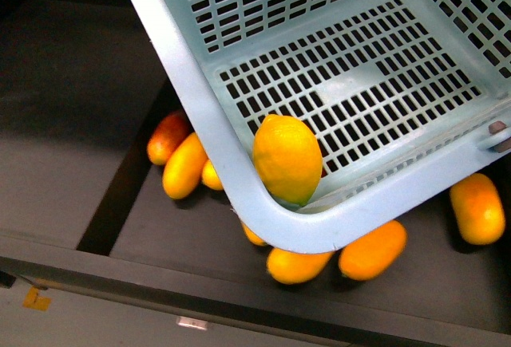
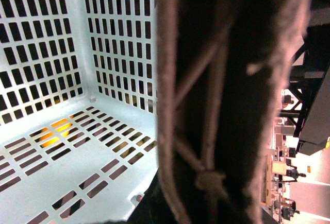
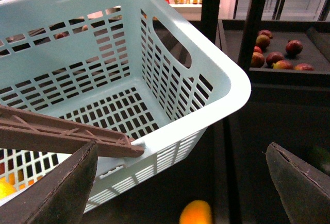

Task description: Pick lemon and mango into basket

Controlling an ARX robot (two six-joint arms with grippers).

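1. The lemon (image 1: 287, 159) is bright yellow and oval, with a greenish tinge at its tip. It lies inside the tilted pale blue-green basket (image 1: 180, 68), against the near corner wall.
2. The mango (image 1: 167, 136), red fading to orange, lies on the dark shelf (image 1: 72, 163) outside the basket, touching a yellow-orange mango (image 1: 184, 166).
3. The right gripper (image 3: 181, 147) hangs beside the basket's outer wall, its fingers spread wide and empty.
4. The brown handle (image 2: 216, 100) fills the left wrist view, so the left gripper's grip cannot be judged.
5. The lemon's long axis runs along the basket floor, with its tip toward the near rim. The mango lies flat and aslant.
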